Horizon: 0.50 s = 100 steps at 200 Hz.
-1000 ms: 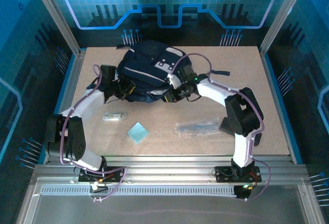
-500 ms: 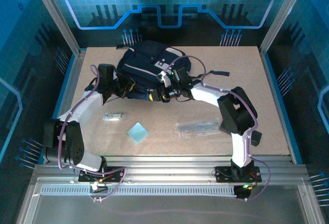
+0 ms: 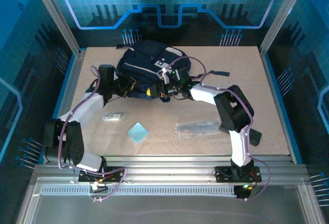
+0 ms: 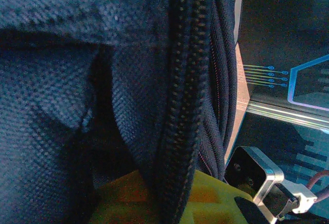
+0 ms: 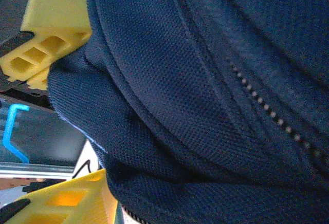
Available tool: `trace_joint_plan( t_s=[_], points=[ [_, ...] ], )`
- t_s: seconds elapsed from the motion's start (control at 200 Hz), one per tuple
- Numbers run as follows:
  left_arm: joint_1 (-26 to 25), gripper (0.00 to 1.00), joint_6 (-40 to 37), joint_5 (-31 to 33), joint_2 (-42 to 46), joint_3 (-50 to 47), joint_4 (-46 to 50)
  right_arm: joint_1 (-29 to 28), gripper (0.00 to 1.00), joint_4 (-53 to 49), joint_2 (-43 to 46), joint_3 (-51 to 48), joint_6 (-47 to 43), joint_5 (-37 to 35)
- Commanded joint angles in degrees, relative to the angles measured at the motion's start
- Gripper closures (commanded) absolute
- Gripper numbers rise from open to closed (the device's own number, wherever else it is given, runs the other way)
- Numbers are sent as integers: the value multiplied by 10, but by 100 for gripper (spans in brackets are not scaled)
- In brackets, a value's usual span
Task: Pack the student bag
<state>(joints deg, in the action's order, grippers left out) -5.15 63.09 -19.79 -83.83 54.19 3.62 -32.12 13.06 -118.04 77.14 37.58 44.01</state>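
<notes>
The student bag (image 3: 146,66) is a dark navy backpack with light grey stripes, lying at the back middle of the table. My left gripper (image 3: 130,87) is at its front left edge. In the left wrist view the bag's black zip edge (image 4: 180,106) runs down over a yellow finger (image 4: 221,196), and that gripper (image 4: 172,188) is shut on it. My right gripper (image 3: 164,88) is at the bag's front right. Its two yellow fingers (image 5: 51,29) stand apart, with a thick fold of navy fabric (image 5: 169,111) lying between them.
On the table in front of the bag lie a small clear packet (image 3: 114,115), a teal square (image 3: 138,132) and a clear plastic sleeve of pens (image 3: 198,128). A black strap (image 3: 220,73) trails to the bag's right. Metal frame rails border the table.
My right gripper has moved left along the bag's front edge, bunching the fabric inward. The left gripper has barely shifted.
</notes>
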Motion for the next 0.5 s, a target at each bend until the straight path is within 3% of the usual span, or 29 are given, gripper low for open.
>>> trace_joint_plan(
  t_s=[0.0, 0.16, 0.495],
  points=[
    [-27, 100, 3, -78, 13, 3, -48, -6, 50, 114, 3, 35, 3, 31],
    [-26, 100, -1, -75, -8, 6, -55, 5, 61, 157, 32, -8, 28, 32],
    [-22, 100, -37, -61, -27, 9, -30, 15, 59, 160, 46, -11, 31, 36]
  ],
)
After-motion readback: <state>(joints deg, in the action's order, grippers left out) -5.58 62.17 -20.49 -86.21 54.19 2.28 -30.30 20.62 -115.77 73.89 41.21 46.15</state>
